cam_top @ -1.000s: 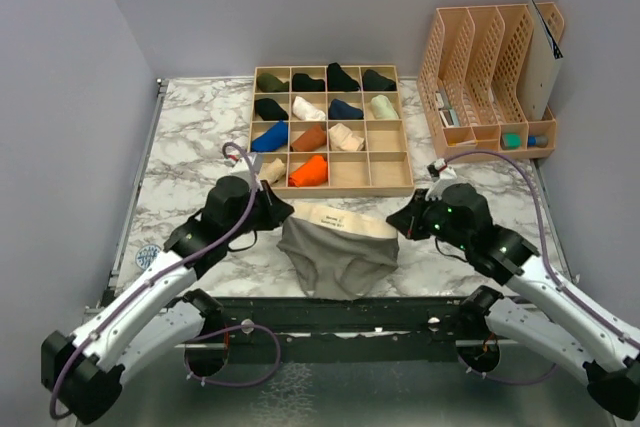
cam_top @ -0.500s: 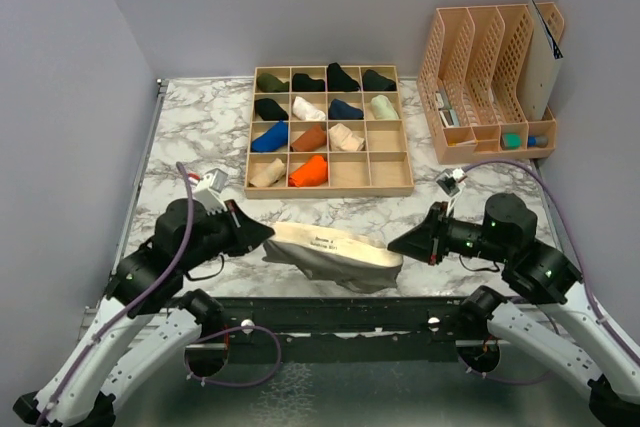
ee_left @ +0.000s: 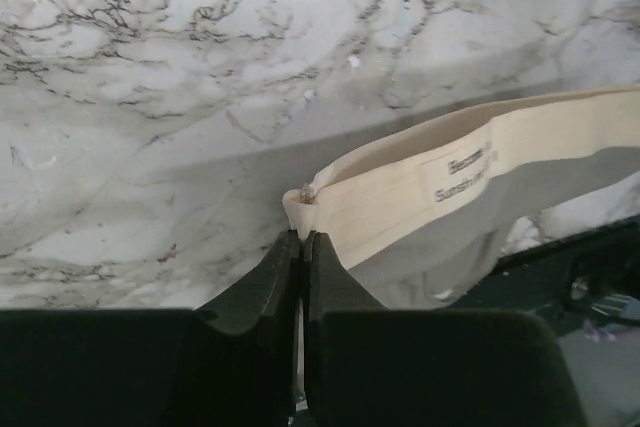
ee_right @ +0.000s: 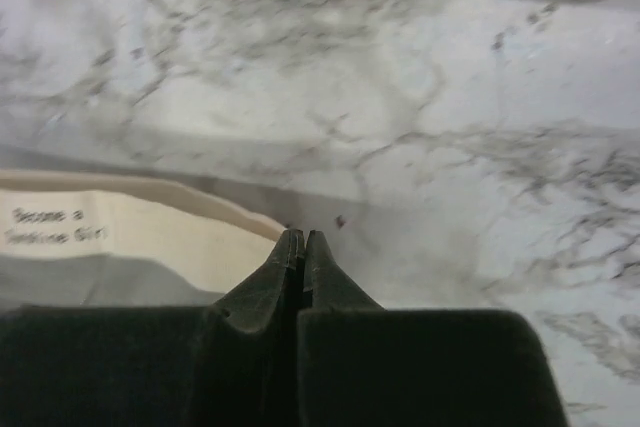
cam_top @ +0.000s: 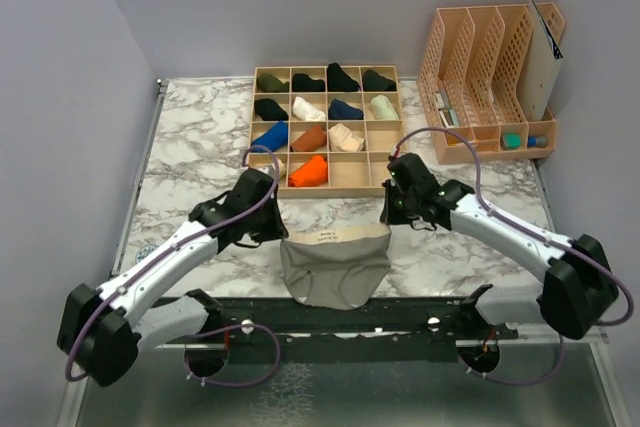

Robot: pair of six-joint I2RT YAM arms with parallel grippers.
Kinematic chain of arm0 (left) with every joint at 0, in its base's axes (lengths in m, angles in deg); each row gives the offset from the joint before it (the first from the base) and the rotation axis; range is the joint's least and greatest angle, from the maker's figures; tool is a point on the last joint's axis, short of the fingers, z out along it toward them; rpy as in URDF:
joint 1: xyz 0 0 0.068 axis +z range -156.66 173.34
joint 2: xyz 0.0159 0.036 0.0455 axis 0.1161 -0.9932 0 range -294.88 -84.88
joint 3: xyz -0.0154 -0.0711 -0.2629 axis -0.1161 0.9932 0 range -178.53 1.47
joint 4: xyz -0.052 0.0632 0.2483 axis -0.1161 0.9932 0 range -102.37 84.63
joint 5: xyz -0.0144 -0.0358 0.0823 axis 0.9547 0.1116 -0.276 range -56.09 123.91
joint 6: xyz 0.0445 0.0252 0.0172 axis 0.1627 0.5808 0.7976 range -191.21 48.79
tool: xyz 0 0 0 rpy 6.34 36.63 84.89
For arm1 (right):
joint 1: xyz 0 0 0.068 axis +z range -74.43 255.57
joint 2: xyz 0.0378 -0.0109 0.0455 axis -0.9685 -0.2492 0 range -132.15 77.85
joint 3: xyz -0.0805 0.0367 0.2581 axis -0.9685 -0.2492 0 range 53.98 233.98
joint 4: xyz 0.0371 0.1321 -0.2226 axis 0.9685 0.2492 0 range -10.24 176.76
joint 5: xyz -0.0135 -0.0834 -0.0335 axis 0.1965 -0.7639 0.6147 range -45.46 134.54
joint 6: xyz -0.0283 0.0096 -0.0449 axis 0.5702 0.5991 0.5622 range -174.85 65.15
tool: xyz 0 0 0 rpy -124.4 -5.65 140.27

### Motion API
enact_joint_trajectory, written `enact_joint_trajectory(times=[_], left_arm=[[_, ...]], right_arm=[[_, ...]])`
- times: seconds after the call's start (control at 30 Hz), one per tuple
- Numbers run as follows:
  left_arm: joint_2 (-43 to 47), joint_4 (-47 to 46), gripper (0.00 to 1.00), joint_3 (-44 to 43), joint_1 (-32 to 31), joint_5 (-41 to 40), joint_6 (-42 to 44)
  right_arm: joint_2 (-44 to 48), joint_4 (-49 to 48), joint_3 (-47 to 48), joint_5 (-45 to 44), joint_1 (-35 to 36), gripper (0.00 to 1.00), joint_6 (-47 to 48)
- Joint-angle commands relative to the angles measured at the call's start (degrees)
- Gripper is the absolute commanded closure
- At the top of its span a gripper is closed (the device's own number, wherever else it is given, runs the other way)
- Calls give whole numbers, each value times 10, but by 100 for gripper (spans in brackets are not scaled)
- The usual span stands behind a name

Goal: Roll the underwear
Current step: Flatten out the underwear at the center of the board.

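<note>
Grey underwear (cam_top: pixel 335 269) with a cream waistband (cam_top: pixel 335 236) is stretched between 2 claws at the near edge of the marble table (cam_top: pixel 190 137), the grey body spreading below the band. Left claw (cam_top: pixel 281 236): fingers closed, pinching the band's left end. Right claw (cam_top: pixel 386 221): fingers pressed together, gripping the band's right end. Just behind stands a wooden compartment tray (cam_top: pixel 350 191) holding rolled garments.

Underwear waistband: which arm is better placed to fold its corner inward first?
Probably left. The left gripper visibly pinches the underwear by its band corner; at the right gripper the band only just reaches the closed tips.
</note>
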Motion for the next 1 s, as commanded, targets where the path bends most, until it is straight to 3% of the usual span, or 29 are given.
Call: enact_joint_trajectory(times=[0.0,0.23,0.33,0.43,0.5,0.6,0.7,0.77,0.9,0.97], left_arm=[[-78,-134,91,4,1,-73,54],[-157,-268,87,22,9,-106,111],[-192,-286,84,14,13,-104,137],[-220,-261,62,-8,14,-113,149],[-219,-245,45,-14,14,-124,153],[-189,-227,31,-15,13,-135,157],[-144,-211,26,-10,14,-127,159],[-111,-205,26,-1,14,-98,157],[-46,-218,27,41,12,27,116],[-19,-220,28,76,9,67,66]], right_arm=[[-66,-78,10,-123,-39,100,53],[-137,-151,4,-106,-66,99,70],[-154,-150,16,-114,-69,88,79],[-154,-131,35,-119,-73,64,88],[-139,-122,43,-108,-74,54,97],[-99,-97,45,-108,-75,31,100],[-68,-53,37,-110,-75,30,83],[-28,-40,7,-78,-75,37,52],[72,-149,-113,160,-75,56,2],[84,-218,-161,287,-69,61,-50]])
